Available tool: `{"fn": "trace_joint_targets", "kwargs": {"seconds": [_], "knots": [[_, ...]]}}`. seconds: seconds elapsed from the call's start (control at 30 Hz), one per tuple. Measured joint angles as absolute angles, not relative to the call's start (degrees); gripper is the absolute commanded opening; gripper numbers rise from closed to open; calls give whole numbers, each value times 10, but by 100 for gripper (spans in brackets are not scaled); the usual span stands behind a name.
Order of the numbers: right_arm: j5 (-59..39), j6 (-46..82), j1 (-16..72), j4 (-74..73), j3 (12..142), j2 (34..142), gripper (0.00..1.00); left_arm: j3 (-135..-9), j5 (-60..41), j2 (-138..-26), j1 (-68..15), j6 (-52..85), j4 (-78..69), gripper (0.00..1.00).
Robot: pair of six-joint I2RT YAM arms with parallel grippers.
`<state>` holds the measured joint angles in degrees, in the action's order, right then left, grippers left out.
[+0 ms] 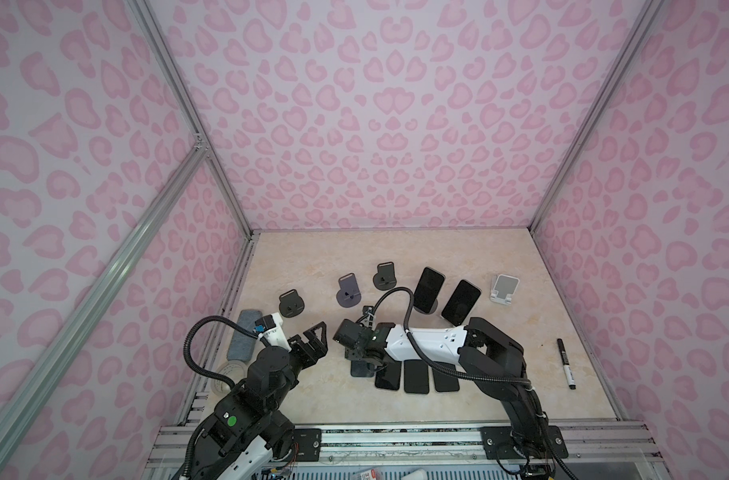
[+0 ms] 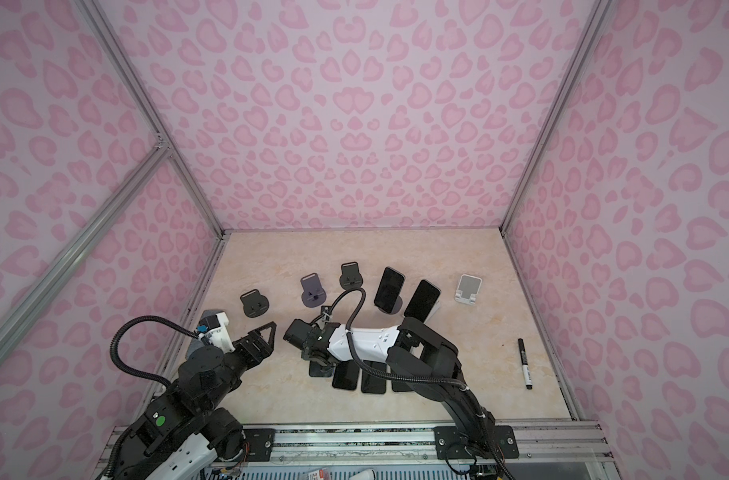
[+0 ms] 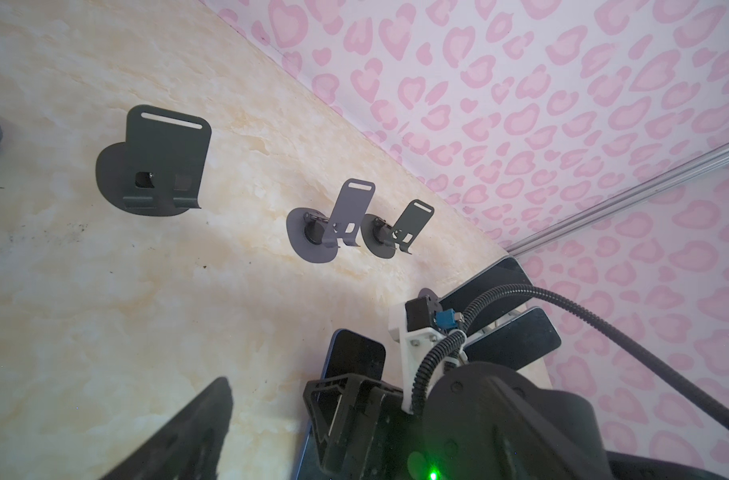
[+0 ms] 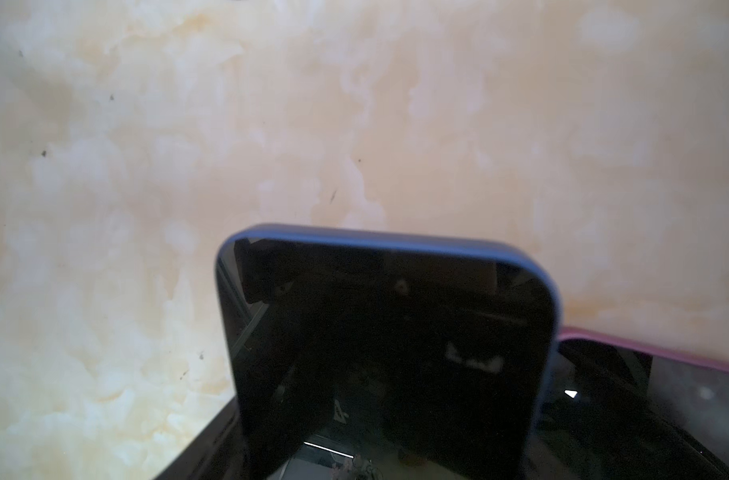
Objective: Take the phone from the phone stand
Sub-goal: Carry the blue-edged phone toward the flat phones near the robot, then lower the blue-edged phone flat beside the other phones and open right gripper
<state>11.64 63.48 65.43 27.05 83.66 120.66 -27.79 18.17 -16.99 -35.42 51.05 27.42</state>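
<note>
Black phone [image 1: 429, 291] on stand [image 1: 437, 306], rear ctr.

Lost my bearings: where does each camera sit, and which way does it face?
Top views: high over the robot's side, looking down and forward at the table; left arm and right arm both show.
Left wrist: on the left arm, facing across the table at three empty stands; both of its fingers show.
Right wrist: on the right arm, close over the phone, table behind; no finger clearly shows.
Shared: both wrist views show that phone.
</note>
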Motion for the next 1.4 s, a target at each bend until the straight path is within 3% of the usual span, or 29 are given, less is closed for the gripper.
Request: {"fn": "trace_joint_targets", "kwargs": {"seconds": [0.43, 1.13, 1.4], "knots": [[96, 634, 659, 257, 850, 1215, 79, -278, 183, -140, -354, 524, 288, 95], [83, 633, 653, 242, 835, 1201, 77, -286, 189, -164, -354, 523, 289, 95], [98, 552, 654, 316, 921, 1216, 88, -298, 215, -146, -354, 523, 305, 95]]}}
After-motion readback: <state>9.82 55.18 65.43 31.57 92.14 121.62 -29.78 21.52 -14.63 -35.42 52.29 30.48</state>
